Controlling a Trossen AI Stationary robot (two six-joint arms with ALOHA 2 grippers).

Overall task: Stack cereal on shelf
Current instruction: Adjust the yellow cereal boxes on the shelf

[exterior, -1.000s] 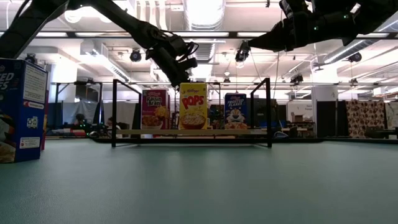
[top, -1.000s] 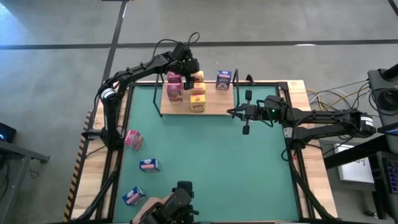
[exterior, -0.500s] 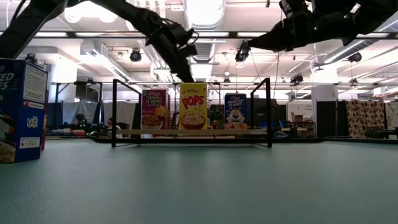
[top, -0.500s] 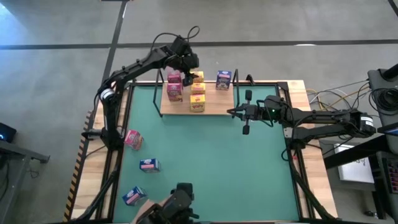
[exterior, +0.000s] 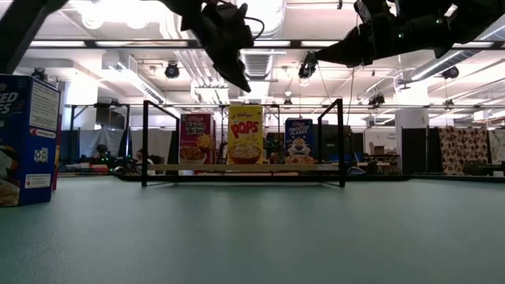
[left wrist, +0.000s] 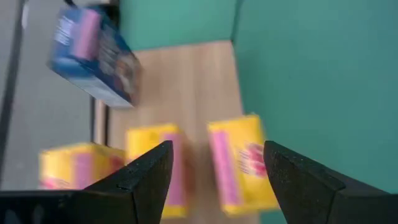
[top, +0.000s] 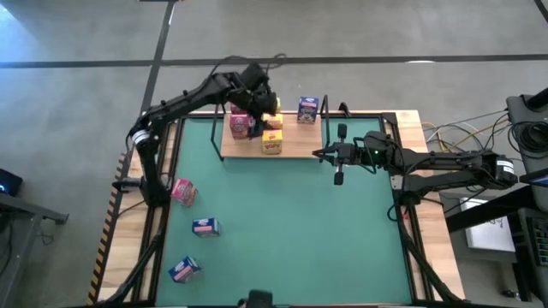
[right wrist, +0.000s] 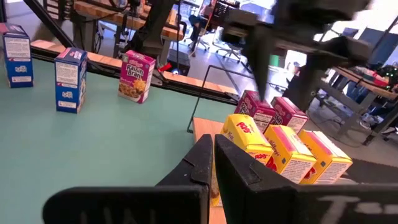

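The light-wood shelf (top: pixel 295 147) lies at the mat's far edge. On it stand pink boxes (top: pixel 239 125), yellow boxes (top: pixel 272 142) and one blue box (top: pixel 308 109). In the low view a pink (exterior: pixel 195 139), a yellow (exterior: pixel 245 135) and a blue box (exterior: pixel 298 141) face the camera. My left gripper (top: pixel 259 92) (exterior: pixel 237 77) hangs open above the yellow boxes (left wrist: pixel 239 163) and holds nothing. My right gripper (top: pixel 318 155) (right wrist: pixel 213 163) is shut and hovers just right of the shelf's right bracket (exterior: pixel 341 142).
One pink box (top: pixel 183 191) and two blue boxes (top: pixel 205 227) (top: pixel 184 269) lie on the green mat (top: pixel 291 231) near its left side. One blue box (exterior: pixel 28 139) looms close to the low camera. The mat's middle and right are bare.
My left gripper has risen from just above the yellow boxes to well above the shelf. A dark shape at the table's near edge has drawn back mostly out of the high view. The boxes on the shelf stand as before.
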